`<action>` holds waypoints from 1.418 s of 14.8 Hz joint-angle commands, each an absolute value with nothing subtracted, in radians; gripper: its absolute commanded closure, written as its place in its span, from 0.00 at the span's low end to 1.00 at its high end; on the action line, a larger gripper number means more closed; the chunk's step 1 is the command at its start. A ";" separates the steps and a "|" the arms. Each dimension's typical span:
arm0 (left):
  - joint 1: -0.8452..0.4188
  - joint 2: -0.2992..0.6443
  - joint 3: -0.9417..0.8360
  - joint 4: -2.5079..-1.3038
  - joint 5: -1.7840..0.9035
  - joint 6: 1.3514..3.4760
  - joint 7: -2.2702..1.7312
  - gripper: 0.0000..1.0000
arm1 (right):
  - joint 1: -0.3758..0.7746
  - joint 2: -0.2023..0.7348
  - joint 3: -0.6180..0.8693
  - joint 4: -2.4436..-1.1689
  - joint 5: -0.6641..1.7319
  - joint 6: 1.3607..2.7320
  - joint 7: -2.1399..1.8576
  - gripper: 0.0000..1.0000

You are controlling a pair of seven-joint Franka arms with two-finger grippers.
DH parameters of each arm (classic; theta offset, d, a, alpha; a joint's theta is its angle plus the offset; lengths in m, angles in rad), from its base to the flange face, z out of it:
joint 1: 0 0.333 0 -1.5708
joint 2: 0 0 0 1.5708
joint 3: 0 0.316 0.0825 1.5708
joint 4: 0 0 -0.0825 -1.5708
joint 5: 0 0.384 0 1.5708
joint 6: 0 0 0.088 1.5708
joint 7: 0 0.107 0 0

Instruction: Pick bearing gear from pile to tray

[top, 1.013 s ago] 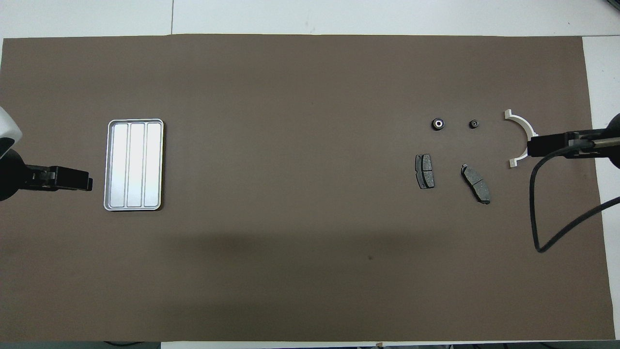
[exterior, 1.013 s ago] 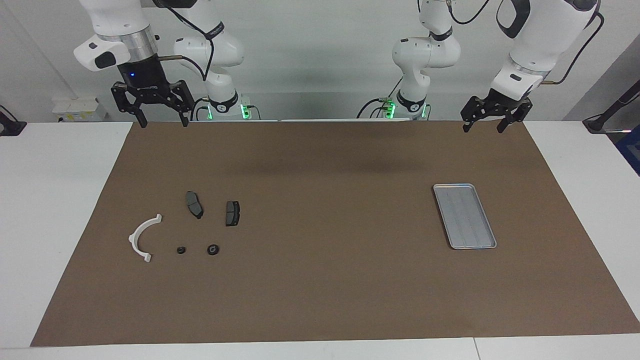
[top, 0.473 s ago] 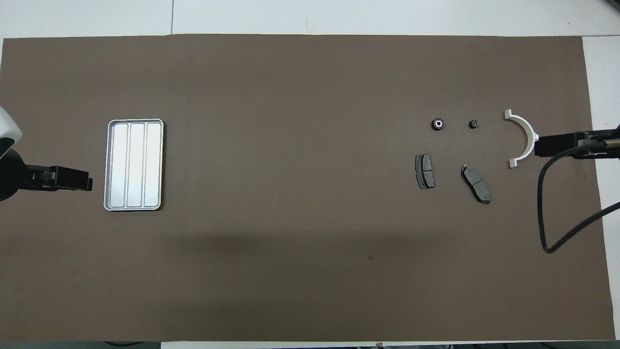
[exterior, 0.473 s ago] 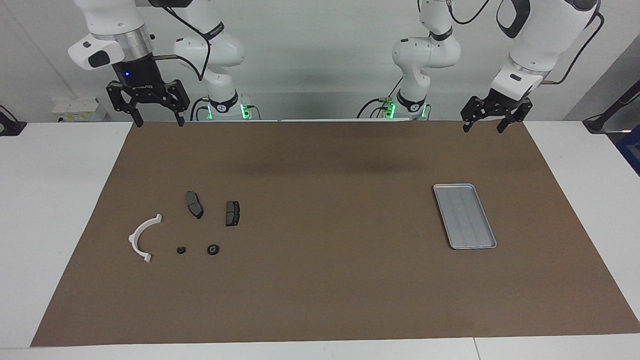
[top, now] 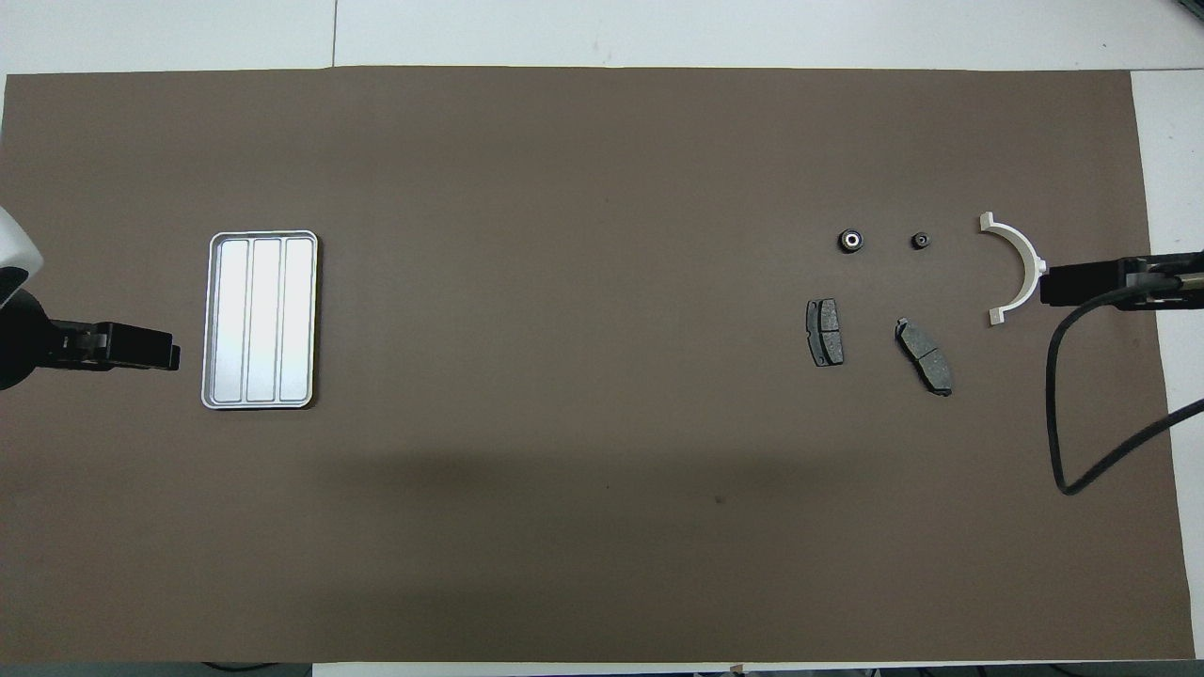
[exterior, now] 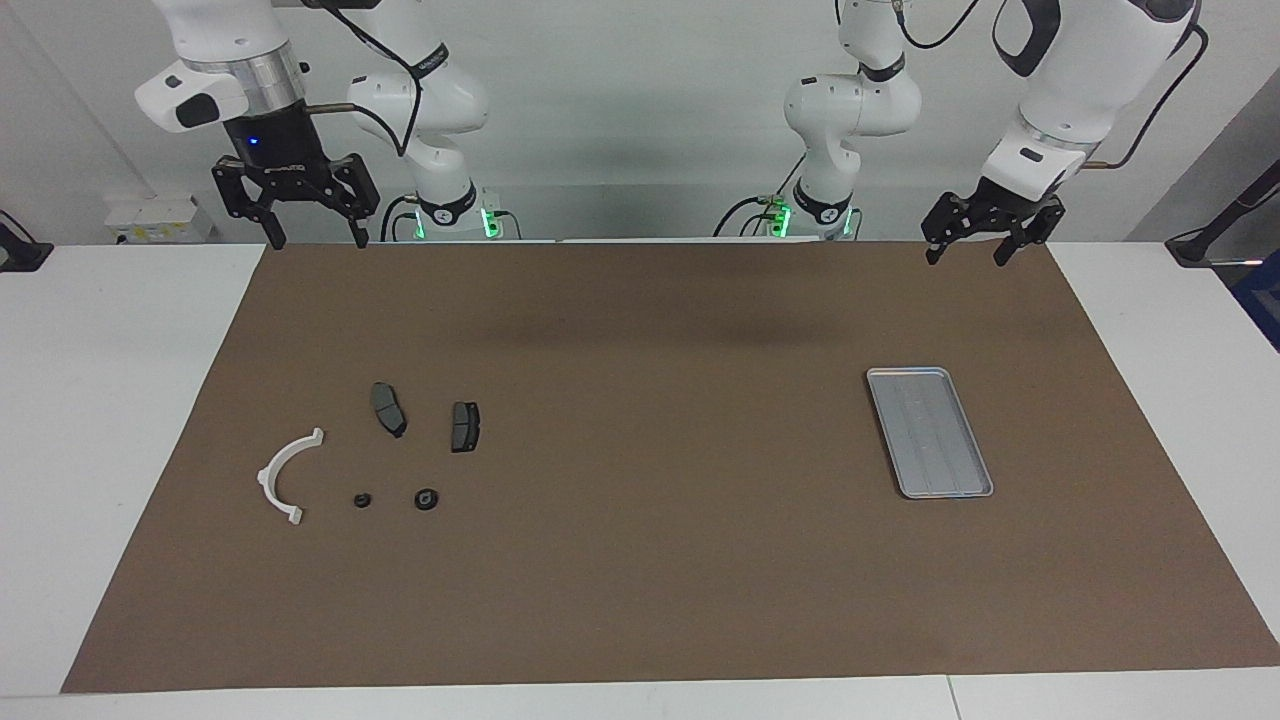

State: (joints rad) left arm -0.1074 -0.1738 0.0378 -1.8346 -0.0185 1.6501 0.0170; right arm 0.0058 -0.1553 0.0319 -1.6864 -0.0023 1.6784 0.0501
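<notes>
The pile lies on the brown mat toward the right arm's end: a white curved arc [exterior: 285, 475] [top: 1019, 268], two dark grey brake pads [exterior: 388, 409] [exterior: 465, 426] [top: 824, 332] [top: 924, 356], and two small black round gears [exterior: 427, 499] [exterior: 363, 500] [top: 851, 240] [top: 920, 241]. The gears lie farther from the robots than the pads. The silver tray [exterior: 930, 432] [top: 261, 320] lies toward the left arm's end and holds nothing. My right gripper [exterior: 295, 240] [top: 1046, 282] is open and empty, raised over the mat near the white arc. My left gripper [exterior: 965, 255] [top: 174, 355] is open and empty, and waits raised near the tray's end.
The brown mat [exterior: 640, 560] covers most of the white table [exterior: 110, 400]. A black cable [top: 1058, 414] hangs from the right arm over the mat's edge. Both arm bases [exterior: 445, 200] [exterior: 825, 200] stand at the robots' side of the table.
My right gripper has risen a little and drawn slightly toward the right arm's end of the table, uncovering the white arc in the overhead view. The left arm and all parts have not moved.
</notes>
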 commanded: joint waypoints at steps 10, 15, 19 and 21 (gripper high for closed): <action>-0.104 -0.176 0.038 -1.832 -0.032 1.643 0.026 0.00 | 0.003 -0.172 0.035 -1.761 -0.002 1.629 0.199 0.00; -0.104 -0.176 0.038 -1.832 -0.032 1.643 0.026 0.00 | 0.023 -0.132 0.038 -1.807 -0.032 1.704 0.310 0.00; -0.104 -0.176 0.038 -1.832 -0.032 1.643 0.026 0.00 | 0.021 -0.048 0.038 -1.853 -0.057 1.818 0.328 0.00; -0.104 -0.176 0.038 -1.832 -0.032 1.643 0.026 0.00 | 0.023 0.015 0.038 -1.853 -0.067 1.877 0.372 0.00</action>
